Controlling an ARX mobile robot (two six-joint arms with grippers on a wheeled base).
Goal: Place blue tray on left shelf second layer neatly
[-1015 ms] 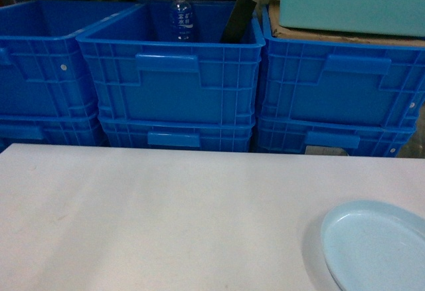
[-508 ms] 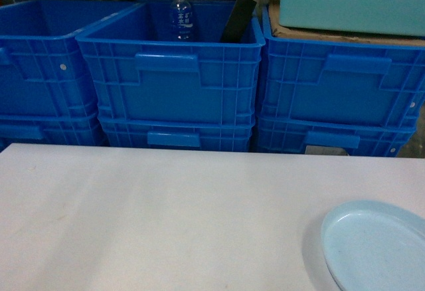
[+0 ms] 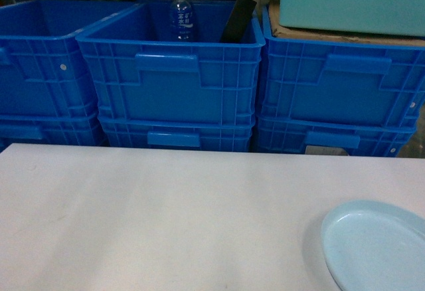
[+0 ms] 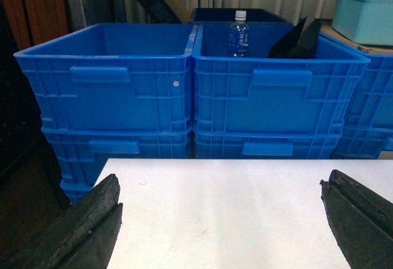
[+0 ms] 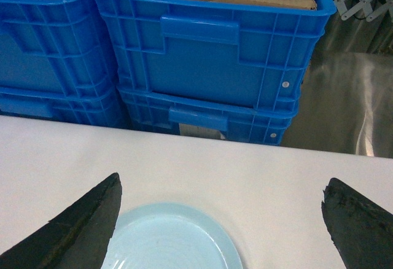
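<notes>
The pale blue tray lies flat on the white table at the front right corner, cut off by the frame edge. In the right wrist view the blue tray sits low between the wide-apart fingers, nearer the left one. My right gripper is open above it and holds nothing. My left gripper is open over bare table, with nothing between its fingers. Neither gripper shows in the head view. The left shelf second layer is out of view.
Stacked blue ribbed crates line the table's far edge. The middle crate holds a water bottle and a black object. A turquoise box rests on cardboard atop the right crates. A shiny steel surface stands at far right.
</notes>
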